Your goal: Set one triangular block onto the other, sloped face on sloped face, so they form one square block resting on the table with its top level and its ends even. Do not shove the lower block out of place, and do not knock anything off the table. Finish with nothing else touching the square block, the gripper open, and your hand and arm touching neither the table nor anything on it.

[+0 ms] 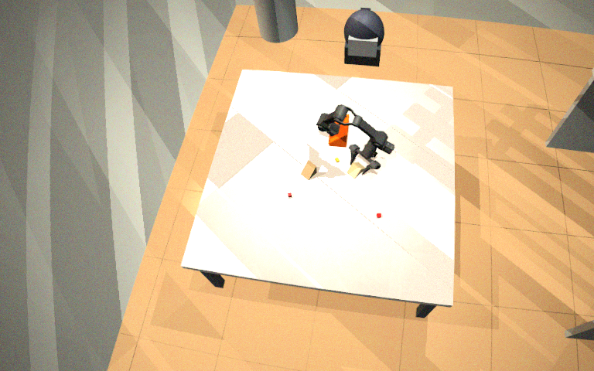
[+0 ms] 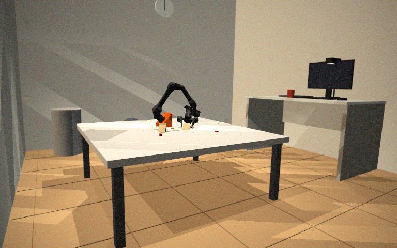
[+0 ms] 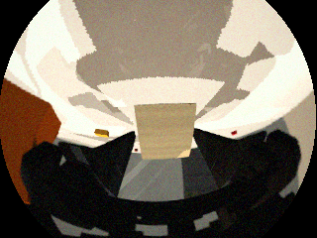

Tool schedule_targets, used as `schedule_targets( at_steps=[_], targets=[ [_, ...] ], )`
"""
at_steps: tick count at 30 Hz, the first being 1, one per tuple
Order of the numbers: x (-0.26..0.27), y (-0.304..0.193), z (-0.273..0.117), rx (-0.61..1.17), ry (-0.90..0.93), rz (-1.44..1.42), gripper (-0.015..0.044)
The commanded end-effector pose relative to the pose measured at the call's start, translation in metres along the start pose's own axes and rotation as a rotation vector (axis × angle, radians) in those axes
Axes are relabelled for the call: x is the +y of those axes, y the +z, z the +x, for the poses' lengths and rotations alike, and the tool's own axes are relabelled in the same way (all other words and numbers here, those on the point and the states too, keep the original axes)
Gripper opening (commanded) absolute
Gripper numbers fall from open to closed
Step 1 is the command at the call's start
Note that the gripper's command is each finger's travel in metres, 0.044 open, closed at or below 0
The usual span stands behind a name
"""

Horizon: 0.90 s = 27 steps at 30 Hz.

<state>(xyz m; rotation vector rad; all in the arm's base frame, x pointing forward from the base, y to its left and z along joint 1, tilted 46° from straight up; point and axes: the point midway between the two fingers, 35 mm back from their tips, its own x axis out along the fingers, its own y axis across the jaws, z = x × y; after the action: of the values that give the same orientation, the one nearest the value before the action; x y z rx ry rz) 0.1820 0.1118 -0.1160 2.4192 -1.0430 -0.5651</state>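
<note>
One tan triangular block (image 1: 355, 169) (image 2: 186, 126) (image 3: 165, 129) rests on the table (image 1: 328, 244) (image 2: 190, 142). The other triangular block (image 1: 308, 170) (image 2: 162, 127) stands apart from it, to the left in the top and exterior views; it does not show in the wrist view. My gripper (image 1: 357, 168) (image 2: 186, 127) (image 3: 164, 133) is open and low, with its fingertips to either side of the first block. Whether a fingertip touches that block is too small to tell. The fingers partly hide its sides.
An orange block (image 1: 340, 137) (image 2: 168, 120) (image 3: 27, 129) stands beside the arm's base. A small yellow piece (image 1: 336, 160) (image 2: 172, 127) (image 3: 101, 133) lies between the triangular blocks. One red cube (image 1: 289, 195) (image 2: 159, 134) lies front left, another (image 1: 378, 215) (image 2: 216, 131) front right.
</note>
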Motion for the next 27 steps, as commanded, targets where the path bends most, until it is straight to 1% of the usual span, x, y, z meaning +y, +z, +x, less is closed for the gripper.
schedule_targets(
  at_steps=[1, 3, 9, 13, 17, 27],
  targets=[
    [0.0, 0.0, 0.0, 0.0, 0.0, 0.0, 0.0309],
    [0.0, 0.0, 0.0, 0.0, 0.0, 0.0, 0.0256],
    [0.0, 0.0, 0.0, 0.0, 0.0, 0.0, 0.0216],
    [0.0, 0.0, -0.001, 0.0, 0.0, 0.0, 0.0111],
    [-0.002, -0.01, -0.01, -0.001, 0.0, 0.0, 0.0006],
    [-0.004, -0.042, -0.043, -0.003, -0.001, -0.001, 0.0]
  ],
)
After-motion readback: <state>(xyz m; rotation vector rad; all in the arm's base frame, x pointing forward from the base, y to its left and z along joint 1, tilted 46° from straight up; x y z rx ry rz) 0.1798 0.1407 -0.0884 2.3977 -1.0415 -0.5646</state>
